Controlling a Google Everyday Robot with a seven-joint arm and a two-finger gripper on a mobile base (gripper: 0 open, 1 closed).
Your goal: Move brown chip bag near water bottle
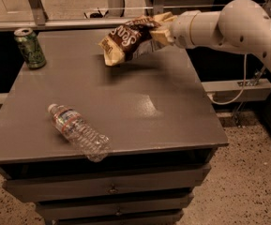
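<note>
Green can (pixel 30 48) upright, far-L corner of grey table (pixel 172 111), well apart from gripper (pixel 161 28) over far edge.

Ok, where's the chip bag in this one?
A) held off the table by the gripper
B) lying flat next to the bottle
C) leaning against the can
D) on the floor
A: the gripper, over the table's back right, is shut on one end of the bag, which hangs above its shadow, far from the bottle.

The brown chip bag (pixel 125 42) hangs in the tool (pixel 159 30) at rear; water bottle (pixel 79 132) lies front-left.
</note>
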